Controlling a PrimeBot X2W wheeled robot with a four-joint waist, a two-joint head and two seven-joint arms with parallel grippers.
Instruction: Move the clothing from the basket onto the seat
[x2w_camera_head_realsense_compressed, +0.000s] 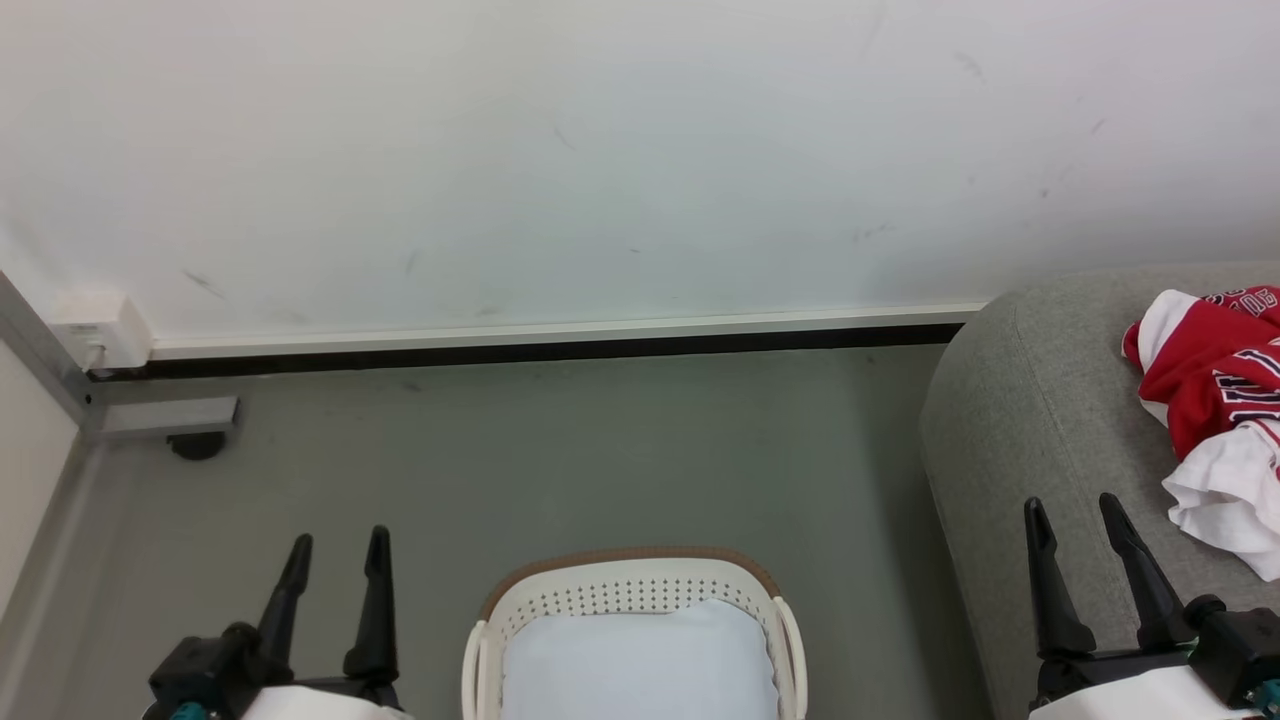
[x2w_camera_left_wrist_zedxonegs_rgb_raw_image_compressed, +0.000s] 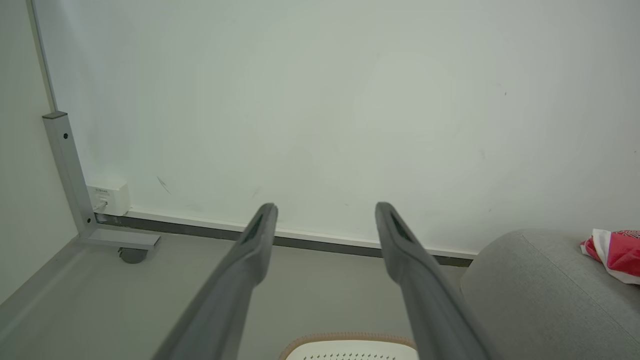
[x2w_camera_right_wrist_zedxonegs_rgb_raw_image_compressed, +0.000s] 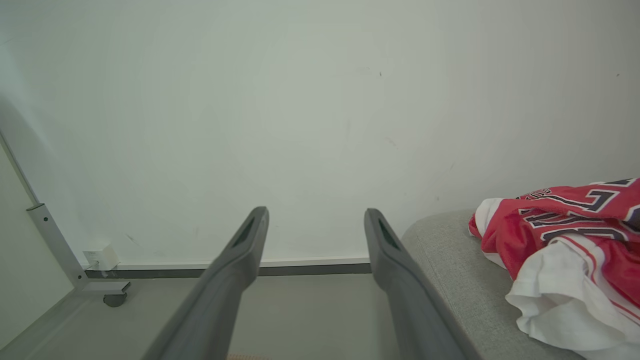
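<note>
Red clothing (x2w_camera_head_realsense_compressed: 1215, 400) with white trim and black-and-white lettering lies crumpled on the grey seat (x2w_camera_head_realsense_compressed: 1030, 420) at the right; the right wrist view has the clothing (x2w_camera_right_wrist_zedxonegs_rgb_raw_image_compressed: 570, 240) on the seat (x2w_camera_right_wrist_zedxonegs_rgb_raw_image_compressed: 450, 265). The white basket (x2w_camera_head_realsense_compressed: 630, 590) with a brown rim stands on the floor at bottom centre, and a pale blue-white cushion (x2w_camera_head_realsense_compressed: 640, 665) lies inside it. My left gripper (x2w_camera_head_realsense_compressed: 337, 547) is open to the left of the basket, holding nothing. My right gripper (x2w_camera_head_realsense_compressed: 1075, 510) is open above the seat's front left part, left of the clothing.
A white wall (x2w_camera_head_realsense_compressed: 600, 150) with a dark skirting strip (x2w_camera_head_realsense_compressed: 560, 345) runs behind the grey floor (x2w_camera_head_realsense_compressed: 560, 460). A metal frame leg with a castor (x2w_camera_head_realsense_compressed: 195, 440) and a small white box (x2w_camera_head_realsense_compressed: 100, 325) sit in the left corner.
</note>
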